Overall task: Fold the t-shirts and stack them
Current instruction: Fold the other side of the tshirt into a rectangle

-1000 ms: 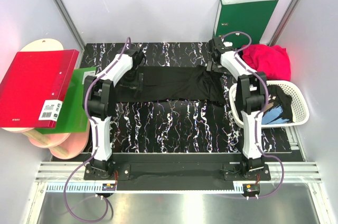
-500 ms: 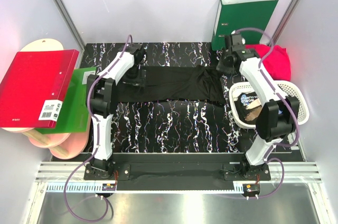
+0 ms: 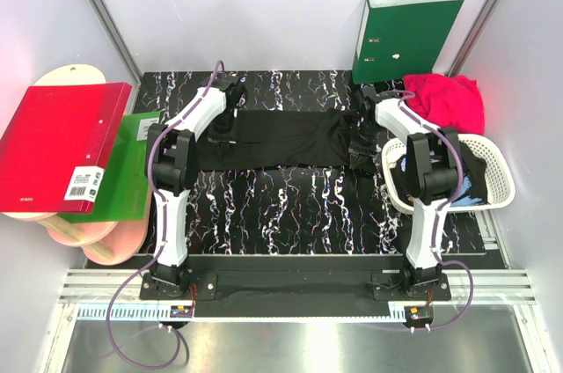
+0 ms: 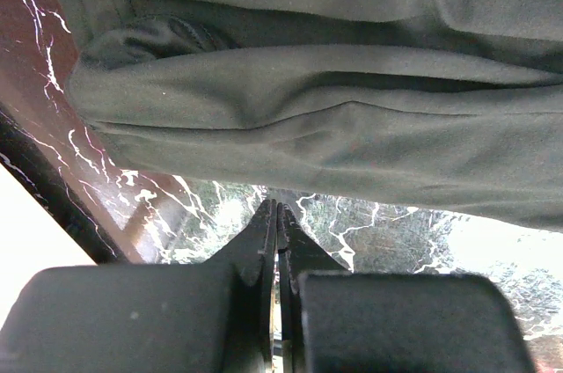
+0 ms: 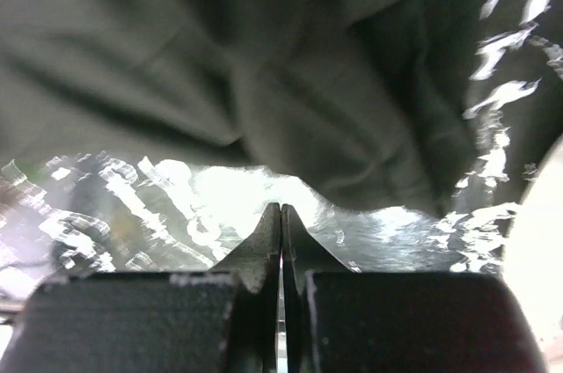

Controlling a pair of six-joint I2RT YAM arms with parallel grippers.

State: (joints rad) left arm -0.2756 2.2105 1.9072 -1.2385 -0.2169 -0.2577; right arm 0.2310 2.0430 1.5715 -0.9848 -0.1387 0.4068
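Observation:
A black t-shirt (image 3: 290, 137) lies folded into a long strip across the back of the marble table (image 3: 290, 201). My left gripper (image 3: 224, 134) stands at its left end. In the left wrist view the jaws (image 4: 277, 208) are shut with nothing between them, their tips over bare marble just short of the cloth's edge (image 4: 308, 109). My right gripper (image 3: 361, 153) is at the strip's right end, also shut and empty (image 5: 281, 208), its tips close to the rumpled hem (image 5: 264, 65). A crimson-pink t-shirt (image 3: 450, 100) lies bunched at the back right. Another black tee (image 3: 471, 171) sits in the basket.
The white lattice basket (image 3: 498, 162) stands at the table's right edge, close to the right arm. A green binder (image 3: 406, 34) stands upright at the back right. A red binder (image 3: 62, 149) and a green one (image 3: 127, 171) lie off the left edge.
Both grippers have gone from open to shut, with nothing in them. The right arm swung back near the green binder, then came down at the shirt's right end. The left gripper barely shifted.

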